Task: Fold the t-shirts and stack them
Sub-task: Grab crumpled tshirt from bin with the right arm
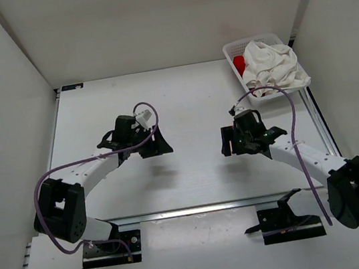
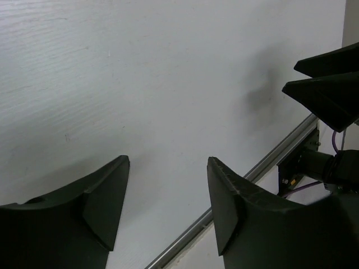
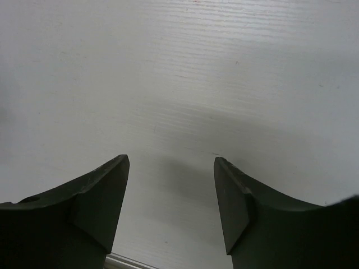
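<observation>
From above, left claw (image 1: 159, 145) and right claw (image 1: 230, 142) hang released, shirts (image 1: 272, 65) heaped in the basket (image 1: 248, 43) well beyond the right one; wrist views show mostly bare surface (image 2: 140, 67); grabbing that heap may lift two shirts together.

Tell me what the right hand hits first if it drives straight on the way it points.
Most likely the bare table: the right hand, open, tilts down at it, and its wrist view shows nothing else ahead. How far off the table lies is unclear.
</observation>
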